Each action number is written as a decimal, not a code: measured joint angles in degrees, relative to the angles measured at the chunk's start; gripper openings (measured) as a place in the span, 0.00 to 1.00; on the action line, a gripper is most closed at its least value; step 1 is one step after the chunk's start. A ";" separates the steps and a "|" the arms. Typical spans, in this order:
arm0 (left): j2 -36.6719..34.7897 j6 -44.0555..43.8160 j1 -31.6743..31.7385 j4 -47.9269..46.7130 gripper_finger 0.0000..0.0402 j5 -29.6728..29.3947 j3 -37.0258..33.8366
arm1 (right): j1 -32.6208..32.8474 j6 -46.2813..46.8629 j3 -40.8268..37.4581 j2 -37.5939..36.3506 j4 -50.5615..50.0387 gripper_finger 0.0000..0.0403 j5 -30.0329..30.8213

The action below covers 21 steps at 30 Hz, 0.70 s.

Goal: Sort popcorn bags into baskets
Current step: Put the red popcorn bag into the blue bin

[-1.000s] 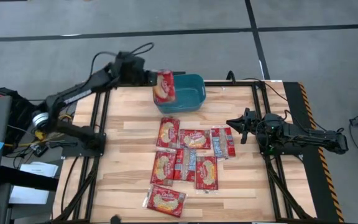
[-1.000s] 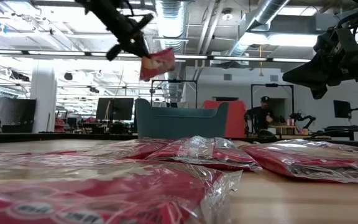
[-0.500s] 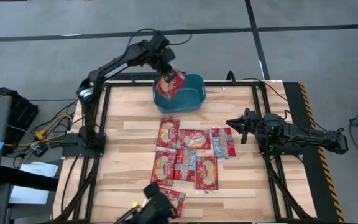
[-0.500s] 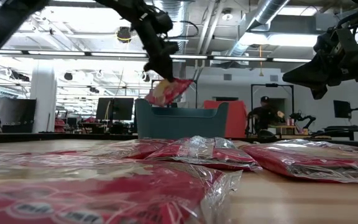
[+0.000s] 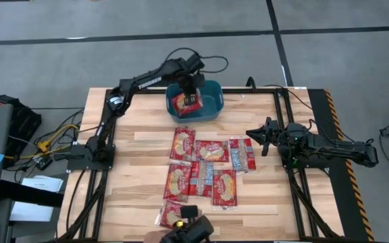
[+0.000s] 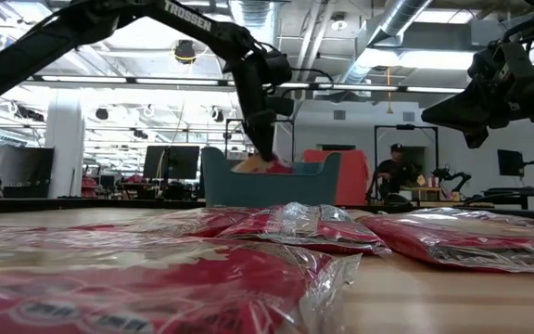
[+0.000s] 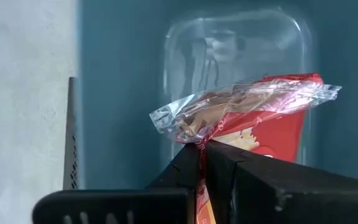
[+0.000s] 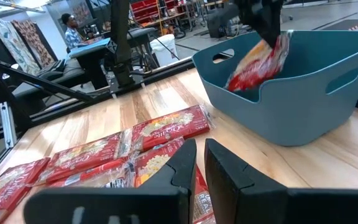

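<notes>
Left gripper (image 5: 188,100) holds a bag (image 5: 184,104) inside the tub (image 5: 211,93); release is the step judged in hand.

Detail: The left jaws are clamped on the bag's clear crimped edge, so the bag hangs below them with its long axis running down into the tub, its lower end at or near the floor; contact cannot be confirmed. The tub sits at the far edge of the worktop (image 5: 140,169). The loose bags (image 5: 204,165) lie mid-worktop, between the two arms. The right gripper (image 5: 265,137) waits just beside that group and is the nearer arm to it, its jaws narrow and holding nothing.
</notes>
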 joint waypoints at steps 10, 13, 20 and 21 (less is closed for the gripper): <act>0.01 8.55 -2.65 1.14 0.16 -0.17 -0.03 | 0.00 0.00 0.00 0.00 0.01 0.15 0.00; 0.01 8.81 -3.56 1.18 0.28 -0.75 -0.03 | 0.03 0.02 0.00 -0.01 0.09 0.15 -0.02; -2.61 7.63 -6.33 0.50 0.56 -9.44 -0.03 | 0.03 2.57 -0.22 -0.02 1.45 0.15 0.00; -3.78 6.01 -6.89 0.27 0.59 -10.19 0.02 | -0.06 2.30 -0.26 -0.01 1.76 0.15 0.39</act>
